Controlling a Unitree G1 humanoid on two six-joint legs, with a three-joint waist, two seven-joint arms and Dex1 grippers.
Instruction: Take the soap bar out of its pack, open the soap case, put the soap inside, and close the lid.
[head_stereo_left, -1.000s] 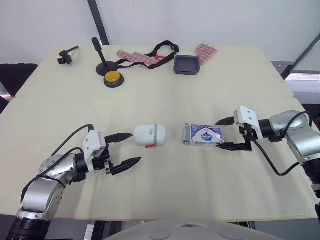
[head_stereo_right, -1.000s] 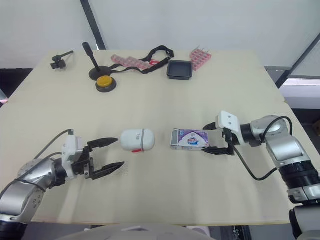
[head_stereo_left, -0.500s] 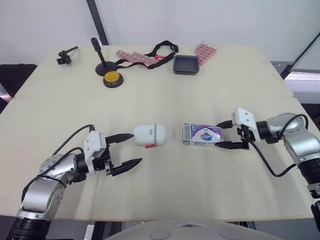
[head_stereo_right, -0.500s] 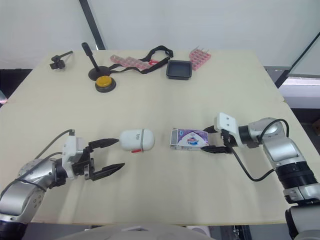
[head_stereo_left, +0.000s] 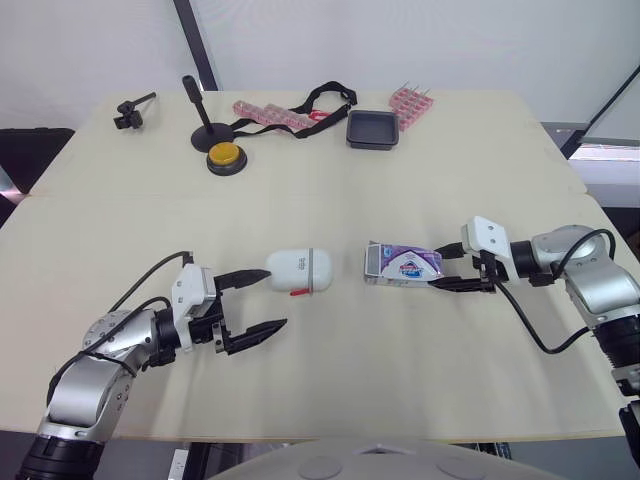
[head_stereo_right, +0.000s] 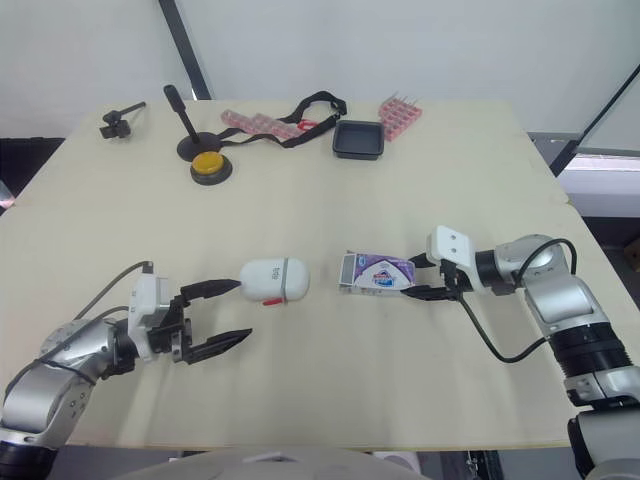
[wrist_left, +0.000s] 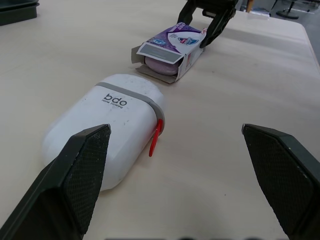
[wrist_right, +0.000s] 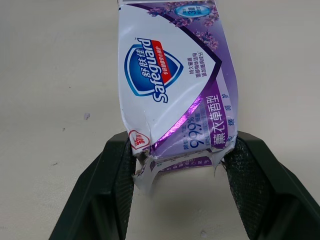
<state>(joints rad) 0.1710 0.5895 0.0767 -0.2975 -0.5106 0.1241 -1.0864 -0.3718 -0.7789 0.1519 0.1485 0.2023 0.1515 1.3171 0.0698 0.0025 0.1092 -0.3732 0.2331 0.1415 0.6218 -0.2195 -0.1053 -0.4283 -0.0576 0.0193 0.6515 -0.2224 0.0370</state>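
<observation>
I had the right arm reaching in low from the right edge of the table (head_stereo_left: 330, 190), elbow bent and forearm nearly level, so the right gripper (head_stereo_left: 437, 268) pointed across toward the middle. Its two black fingers (wrist_right: 112, 190) were closing on the torn end of the soap pack (head_stereo_left: 402, 266), one on each side. The pack lay flat near the middle of the table, lengthwise along the gripper's reach. Its far end was open, with the flap standing out, and that end faced the soap case (head_stereo_left: 298, 270). In the left wrist view I could see the lavender soap bar (wrist_left: 161, 65) inside that open end. The left arm was bent at the elbow by the near left corner, forearm low over the table, and the left gripper (head_stereo_left: 272, 298) aimed inward with its fingers spread wide and nothing between them. The farther finger tip sat right at the rounded end of the white case; I could not tell whether it touched. The case lay on its side just left of the pack, lid shut, its red latch (wrist_left: 155, 137) facing the near edge.
</observation>
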